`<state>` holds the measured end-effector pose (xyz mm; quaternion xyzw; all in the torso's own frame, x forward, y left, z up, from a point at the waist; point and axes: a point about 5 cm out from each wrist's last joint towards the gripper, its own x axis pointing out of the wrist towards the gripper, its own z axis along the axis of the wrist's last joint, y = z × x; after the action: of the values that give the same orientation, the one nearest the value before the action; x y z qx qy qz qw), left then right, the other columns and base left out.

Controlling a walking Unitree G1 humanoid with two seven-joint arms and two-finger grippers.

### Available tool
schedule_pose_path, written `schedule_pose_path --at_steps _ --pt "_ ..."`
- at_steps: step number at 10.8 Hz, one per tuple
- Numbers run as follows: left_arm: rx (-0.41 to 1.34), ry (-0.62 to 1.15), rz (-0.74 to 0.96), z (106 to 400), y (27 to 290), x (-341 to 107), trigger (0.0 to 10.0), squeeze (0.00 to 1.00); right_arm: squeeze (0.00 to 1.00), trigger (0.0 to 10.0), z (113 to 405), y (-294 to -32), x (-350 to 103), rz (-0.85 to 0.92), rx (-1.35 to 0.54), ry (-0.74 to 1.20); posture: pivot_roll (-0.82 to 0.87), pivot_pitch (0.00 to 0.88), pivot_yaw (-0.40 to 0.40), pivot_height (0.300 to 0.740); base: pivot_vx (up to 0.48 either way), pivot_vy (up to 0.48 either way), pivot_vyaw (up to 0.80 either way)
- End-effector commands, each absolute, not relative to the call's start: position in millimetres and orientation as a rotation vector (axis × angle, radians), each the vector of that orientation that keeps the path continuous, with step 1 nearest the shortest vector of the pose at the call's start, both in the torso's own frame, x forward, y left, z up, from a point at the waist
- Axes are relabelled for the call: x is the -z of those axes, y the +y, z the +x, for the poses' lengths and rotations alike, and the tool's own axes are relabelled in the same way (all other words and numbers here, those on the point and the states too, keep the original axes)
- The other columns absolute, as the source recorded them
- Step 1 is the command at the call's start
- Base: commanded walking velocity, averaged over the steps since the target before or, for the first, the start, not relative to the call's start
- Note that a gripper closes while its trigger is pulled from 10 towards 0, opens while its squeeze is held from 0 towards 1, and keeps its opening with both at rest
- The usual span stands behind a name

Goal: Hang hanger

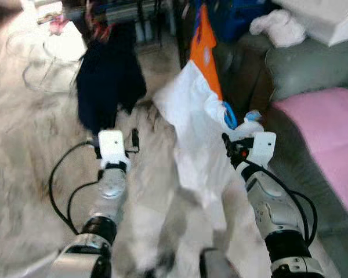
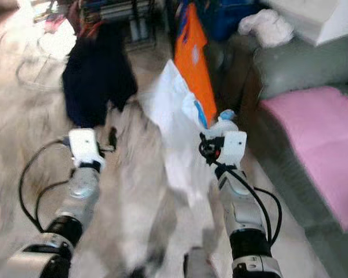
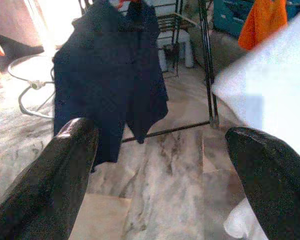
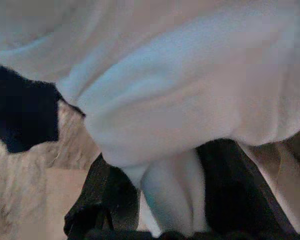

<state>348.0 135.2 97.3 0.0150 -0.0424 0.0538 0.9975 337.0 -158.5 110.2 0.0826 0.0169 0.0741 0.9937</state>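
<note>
White cloth fills only the middle of what you see ahead: a white garment (image 1: 191,133) hangs in front of your right arm, with a blue hanger (image 1: 229,114) showing at its upper edge just above the right tool (image 1: 233,146). In the right wrist view, the right tool's two black fingers (image 4: 225,185) are clenched on a fold of that white garment, the fabric bunched between them and spilling over the top. Whether the hanger itself is in the grip, you cannot tell; it sits right at the tool, touching or nearly touching the cloth there.

Your left tool (image 1: 113,142) is raised over the marble floor (image 1: 29,174), to the left of the white garment and apart from it. Its fingers (image 3: 65,170) stand wide apart in the left wrist view, released, with nothing between them but floor.

Beyond the left tool a dark navy garment (image 3: 110,85) hangs from a black metal drying rack (image 3: 207,65), its hem well off the floor. An orange garment (image 1: 204,49) hangs further along, behind and above the white one. To your right stands a grey sofa (image 1: 313,63) with a pink cushion (image 1: 330,133) on its seat and a white bundle of cloth (image 1: 278,26) on its arm. A blue crate (image 3: 235,15) sits behind the rack. The head views are blurred, so fine detail around the hanger is hard to read.
</note>
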Motion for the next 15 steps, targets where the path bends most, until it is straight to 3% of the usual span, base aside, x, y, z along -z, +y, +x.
schedule_pose_path --at_steps 1,4,5,8,11,15 --pt "-0.136 -0.03 0.067 344 137 -86 10.0 0.0 0.0 10.0 339 -158 -116 0.174 -0.151 -0.007 -0.21 0.096 0.054 0.74 0.0 0.0 0.0" --pt "-0.147 -0.008 0.082 343 141 -83 10.0 0.0 0.0 10.0 338 -150 -110 0.19 -0.174 0.01 -0.21 0.066 0.073 0.74 0.0 0.0 0.0" --pt "-0.206 0.023 0.134 340 156 -77 10.0 0.0 0.0 10.0 336 -146 -107 0.193 -0.183 0.009 -0.22 0.073 0.086 0.74 0.0 0.0 0.0" --pt "-0.18 0.022 0.157 337 157 -74 10.0 0.0 0.0 10.0 325 -146 -99 0.195 -0.171 0.017 -0.25 0.108 0.091 0.74 0.0 0.0 0.49" --pt "-0.073 0.005 0.166 342 142 -80 10.0 0.0 0.0 10.0 310 -154 -95 0.216 -0.093 0.005 -0.31 0.167 0.143 0.74 0.443 0.0 0.0" --pt "-0.064 0.02 0.114 344 127 -79 10.0 0.0 0.0 10.0 305 -149 -85 0.179 -0.118 0.059 -0.32 0.155 0.122 0.74 0.44 0.0 0.0"
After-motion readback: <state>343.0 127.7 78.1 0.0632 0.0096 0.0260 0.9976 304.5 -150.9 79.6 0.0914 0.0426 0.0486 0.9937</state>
